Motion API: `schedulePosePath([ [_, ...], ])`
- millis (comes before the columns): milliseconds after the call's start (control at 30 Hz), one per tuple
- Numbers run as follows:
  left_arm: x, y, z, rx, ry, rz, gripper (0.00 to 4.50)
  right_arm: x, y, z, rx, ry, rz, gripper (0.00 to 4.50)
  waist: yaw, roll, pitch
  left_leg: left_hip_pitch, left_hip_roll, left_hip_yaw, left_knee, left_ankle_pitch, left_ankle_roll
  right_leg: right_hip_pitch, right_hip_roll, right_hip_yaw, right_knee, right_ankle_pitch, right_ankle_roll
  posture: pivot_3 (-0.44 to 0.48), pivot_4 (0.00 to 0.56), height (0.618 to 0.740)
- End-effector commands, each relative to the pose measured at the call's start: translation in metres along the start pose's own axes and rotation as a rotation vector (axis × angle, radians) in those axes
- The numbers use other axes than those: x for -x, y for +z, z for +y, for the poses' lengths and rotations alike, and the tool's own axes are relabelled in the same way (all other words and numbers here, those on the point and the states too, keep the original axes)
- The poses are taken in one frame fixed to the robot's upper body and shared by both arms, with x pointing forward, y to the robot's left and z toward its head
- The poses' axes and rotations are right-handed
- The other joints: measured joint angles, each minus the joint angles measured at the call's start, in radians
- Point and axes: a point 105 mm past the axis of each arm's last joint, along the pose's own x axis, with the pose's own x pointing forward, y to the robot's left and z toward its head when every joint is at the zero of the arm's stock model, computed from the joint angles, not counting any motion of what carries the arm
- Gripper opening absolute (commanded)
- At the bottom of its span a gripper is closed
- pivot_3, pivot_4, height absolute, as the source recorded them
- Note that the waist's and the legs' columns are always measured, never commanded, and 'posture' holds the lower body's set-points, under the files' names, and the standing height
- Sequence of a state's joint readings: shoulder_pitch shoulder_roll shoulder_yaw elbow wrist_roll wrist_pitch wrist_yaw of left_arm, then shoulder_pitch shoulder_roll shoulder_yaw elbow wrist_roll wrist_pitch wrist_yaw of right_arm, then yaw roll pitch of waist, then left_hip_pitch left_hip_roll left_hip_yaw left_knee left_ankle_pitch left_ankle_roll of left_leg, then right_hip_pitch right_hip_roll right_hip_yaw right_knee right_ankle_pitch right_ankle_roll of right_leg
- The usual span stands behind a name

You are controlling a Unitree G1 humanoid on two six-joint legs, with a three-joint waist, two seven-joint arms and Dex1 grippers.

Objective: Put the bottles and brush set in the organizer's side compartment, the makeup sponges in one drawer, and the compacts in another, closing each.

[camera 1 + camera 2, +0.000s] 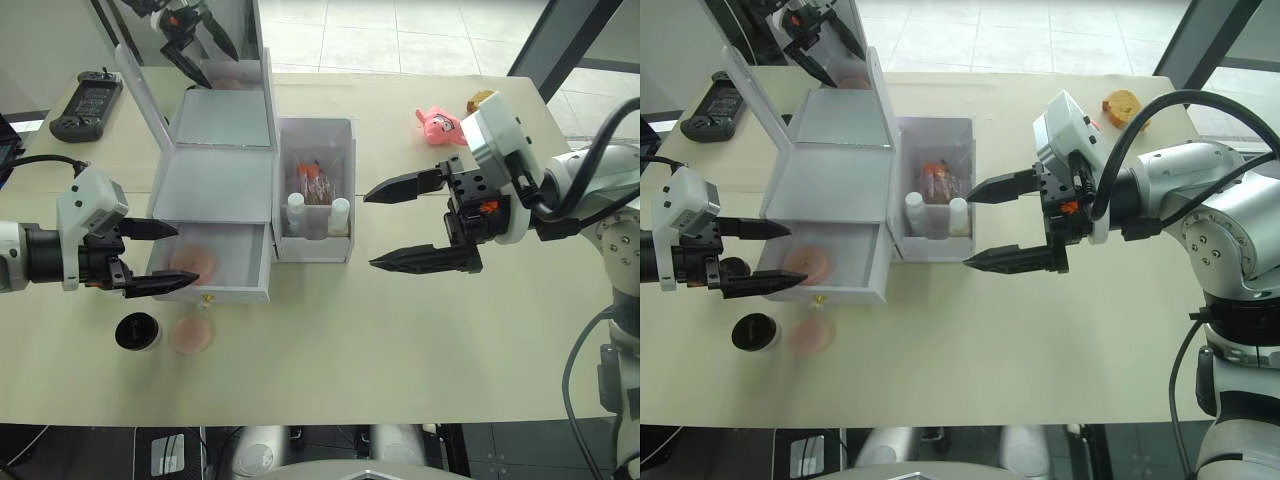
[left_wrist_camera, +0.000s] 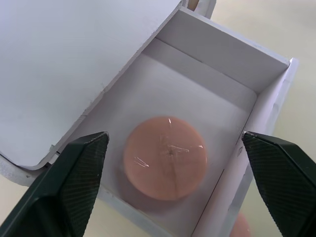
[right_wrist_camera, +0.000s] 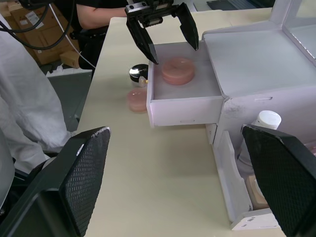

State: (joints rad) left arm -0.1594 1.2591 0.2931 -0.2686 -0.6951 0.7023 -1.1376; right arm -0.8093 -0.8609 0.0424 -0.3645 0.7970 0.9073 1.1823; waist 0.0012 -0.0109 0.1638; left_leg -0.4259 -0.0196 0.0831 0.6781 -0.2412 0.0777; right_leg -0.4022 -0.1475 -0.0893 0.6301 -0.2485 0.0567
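A: What does the head camera see?

B: A pale beige table on a tiled floor. The organizer stands on it with its mirror lid raised and the lower drawer pulled out. One makeup sponge lies in that drawer; a second sponge lies on the table in front of it, beside a black-lidded compact. The side compartment holds the two white-capped bottles and the brush set.

A: And the arms?

B: The left gripper hangs at the drawer's open end, fingers spread, holding nothing. The right gripper hovers just right of the side compartment, also spread and empty. Farther back lie a pink plush toy, an orange object and a black handheld controller.

A: The left wrist camera?

B: It looks down into the drawer. The pink sponge lies flat on the drawer floor between the two parted black fingers, which do not touch it.

A: The right wrist camera?

B: Past its own wide-apart fingers it shows the open drawer with the sponge inside and the left gripper poised over it. The other sponge and the compact sit on the table beside the drawer. A bottle cap shows in the side compartment. A person in black clothing is at the table's edge.
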Motion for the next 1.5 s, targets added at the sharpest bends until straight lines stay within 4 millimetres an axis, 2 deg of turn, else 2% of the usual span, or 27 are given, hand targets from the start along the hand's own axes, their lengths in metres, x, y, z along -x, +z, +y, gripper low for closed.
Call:
schedulePosePath([
  [33,0.010,0.014,0.003,-0.050,0.035,-0.015,4.47,0.004,0.010,0.003,0.064,-0.004,-0.026,4.50,0.000,0.000,0.000,0.000,0.000,0.000,0.000,0.000,0.000,0.000,0.000,0.000,0.000,0.000,0.000,0.000,0.150,0.740],
  [200,0.024,0.030,0.000,-0.049,0.035,-0.092,4.47,0.008,-0.001,-0.001,0.050,-0.016,0.002,4.50,0.000,0.000,0.000,0.000,0.000,0.000,0.000,0.000,0.000,0.000,0.000,0.000,0.000,0.000,0.000,0.000,0.150,0.740],
  [300,0.050,0.045,0.004,-0.026,0.092,-0.212,4.47,0.018,-0.007,-0.012,0.051,-0.067,-0.013,4.50,-0.001,-0.001,0.000,0.000,0.000,0.000,0.001,0.000,0.000,0.000,0.000,0.000,0.000,0.000,0.000,0.000,0.150,0.740],
  [400,0.082,0.039,0.019,0.035,0.236,-0.297,4.47,0.036,-0.015,-0.026,0.093,-0.155,-0.074,4.50,-0.003,-0.001,0.000,0.000,0.000,0.000,0.000,0.000,0.000,0.000,0.000,0.000,0.000,0.000,0.000,0.000,0.150,0.740],
  [500,0.120,0.002,0.036,0.093,0.463,-0.307,4.47,0.060,-0.046,-0.042,0.091,-0.293,-0.044,4.50,-0.005,-0.001,0.000,0.002,0.000,0.002,0.000,0.000,0.000,0.001,0.000,0.000,0.001,0.000,0.000,0.000,0.150,0.740],
  [600,0.145,-0.035,0.047,0.149,0.642,-0.294,4.47,0.079,-0.065,-0.061,0.076,-0.444,-0.058,4.50,-0.012,-0.001,0.000,0.002,0.001,0.004,0.000,0.000,0.000,0.001,0.000,0.000,0.000,0.000,0.000,0.000,0.150,0.740],
  [667,0.166,-0.083,0.057,0.229,0.830,-0.223,4.47,0.101,-0.083,-0.078,0.003,-0.563,-0.097,4.50,-0.015,-0.001,0.000,0.002,0.001,0.004,0.000,0.000,0.000,0.000,0.000,0.000,0.000,0.000,0.000,0.000,0.150,0.740],
  [733,0.177,-0.118,0.058,0.268,0.939,-0.145,4.47,0.120,-0.107,-0.088,-0.047,-0.670,-0.073,4.50,-0.017,-0.001,0.000,0.003,0.001,0.004,0.000,0.000,0.000,0.001,-0.001,0.000,0.000,0.000,-0.001,0.000,0.150,0.740],
  [867,0.189,-0.155,0.056,0.375,1.045,-0.112,4.47,0.155,-0.152,-0.099,-0.061,-0.887,0.066,4.50,-0.012,-0.002,0.000,0.003,0.002,0.004,-0.001,0.000,0.000,-0.002,-0.002,0.000,0.000,0.000,-0.001,0.000,0.150,0.740],
  [933,0.195,-0.167,0.054,0.415,1.092,-0.117,4.47,0.168,-0.160,-0.102,-0.095,-0.969,0.034,4.50,-0.012,-0.002,0.000,0.003,0.001,0.003,-0.001,-0.005,-0.007,-0.003,-0.004,-0.001,0.000,0.000,-0.001,0.000,0.150,0.740],
  [1033,0.200,-0.171,0.054,0.408,1.116,-0.116,4.47,0.174,-0.163,-0.103,-0.105,-1.006,0.004,4.50,-0.017,-0.002,0.000,0.003,0.001,0.003,-0.001,-0.005,-0.007,-0.001,-0.008,-0.001,0.001,0.001,-0.001,0.000,0.150,0.740],
  [1133,0.190,-0.167,0.052,0.347,1.076,-0.073,4.47,0.168,-0.149,-0.107,-0.061,-0.975,-0.025,4.50,-0.025,-0.002,0.000,0.003,0.002,0.003,-0.002,-0.005,-0.007,-0.001,-0.013,-0.002,0.002,0.001,-0.001,0.000,0.150,0.740],
  [1233,0.182,-0.154,0.055,0.291,1.057,-0.088,4.47,0.147,-0.121,-0.114,0.001,-0.881,-0.073,4.50,-0.034,-0.002,0.000,0.003,0.002,0.003,-0.002,-0.005,-0.007,-0.001,-0.015,-0.003,0.002,0.001,-0.001,0.000,0.150,0.740],
  [1367,0.161,-0.132,0.041,0.210,0.901,-0.099,4.47,0.092,-0.083,-0.105,0.051,-0.588,-0.101,4.50,-0.045,-0.002,0.000,0.003,0.002,0.004,-0.002,-0.005,-0.006,-0.001,-0.015,-0.003,0.002,0.001,-0.001,0.000,0.150,0.740],
  [1433,0.152,-0.118,0.027,0.178,0.815,-0.122,4.47,0.059,-0.051,-0.094,0.060,-0.421,-0.150,4.50,-0.048,-0.002,0.000,0.003,0.002,0.004,-0.002,-0.004,-0.006,-0.001,-0.015,-0.004,0.002,0.001,-0.001,0.000,0.150,0.740],
  [1500,0.148,-0.111,0.011,0.169,0.754,-0.140,4.47,0.035,-0.027,-0.080,0.070,-0.279,-0.165,4.50,-0.050,-0.002,0.000,0.003,0.002,0.004,-0.002,-0.005,-0.005,-0.002,-0.016,-0.004,0.002,0.001,-0.001,0.000,0.150,0.740],
])
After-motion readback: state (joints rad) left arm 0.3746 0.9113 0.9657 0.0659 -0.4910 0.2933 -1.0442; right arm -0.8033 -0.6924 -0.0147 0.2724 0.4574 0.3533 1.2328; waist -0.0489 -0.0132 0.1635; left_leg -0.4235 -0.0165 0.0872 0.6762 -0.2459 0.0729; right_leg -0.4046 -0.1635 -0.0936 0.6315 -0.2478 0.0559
